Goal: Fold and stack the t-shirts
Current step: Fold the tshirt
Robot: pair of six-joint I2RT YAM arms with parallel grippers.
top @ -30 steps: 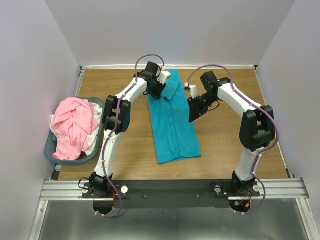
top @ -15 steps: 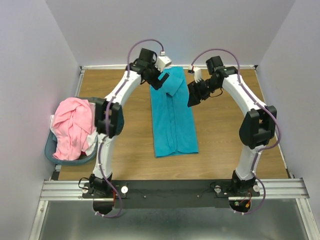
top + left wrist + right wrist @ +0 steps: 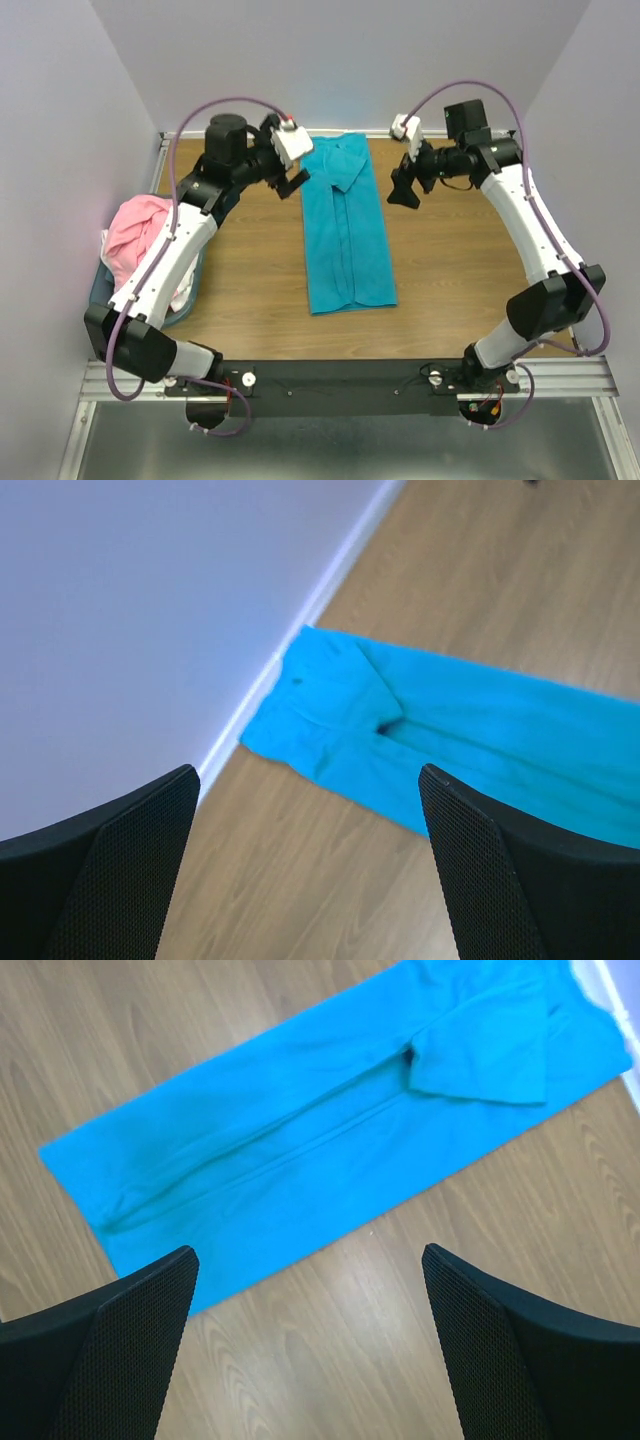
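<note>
Holds both arms raised and spread, neither touching cloth. Carries the left arm out wide from its base, elbow low at the near left, forearm crossing above the basket [image 3: 98,290], wrist high near the back wall [image 3: 340,60]. Poises the left gripper [image 3: 297,182] over bare wood just left of the teal t-shirt [image 3: 345,235] at its far end, fingers [image 3: 110,870] spread wide with nothing between them. Mirrors this on the right: elbow out toward the near right, forearm sloping up to the far side, right gripper [image 3: 403,190] hanging just right of the same far end, likewise parted and empty, as seen in the right wrist view, where wood and teal fabric show through the gap. Shows the teal t-shirt lying flat in the middle of the wooden tabletop [image 3: 450,270], folded lengthwise into a long narrow strip running from the foot of the back wall toward the arms. Shows a crease down its length and one sleeve folded inward across the far end; near hem slightly uneven. Leaves the pink t-shirt [image 3: 135,225] bunched in the basket at the left edge, well apart from the teal one and partly hidden behind the left arm, with something white beneath it, possibly another garment.
</note>
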